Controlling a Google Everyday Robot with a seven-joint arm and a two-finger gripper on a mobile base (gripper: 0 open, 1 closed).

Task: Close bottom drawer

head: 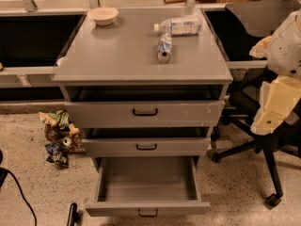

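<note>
The bottom drawer (146, 209) of the grey cabinet is pulled far out. Its deep box tray (148, 179) is empty, and a small black bar handle (147, 213) sits on its narrow front at the lower edge of the view. The middle drawer (146, 147) and the top drawer (145, 112) above it stand slightly out. My gripper (275, 105), cream-coloured on a white arm, hangs at the right edge at the top drawer's height. It is well to the right of the cabinet, higher than the bottom drawer, and touches nothing.
On the cabinet top (117, 55) are a bowl (102, 15), a plastic bottle (178, 26) and a can (164, 47) lying down. A black office chair (263, 145) stands to the right below my arm. Crumpled snack bags (59, 135) and a black cable (19, 197) lie on the floor to the left.
</note>
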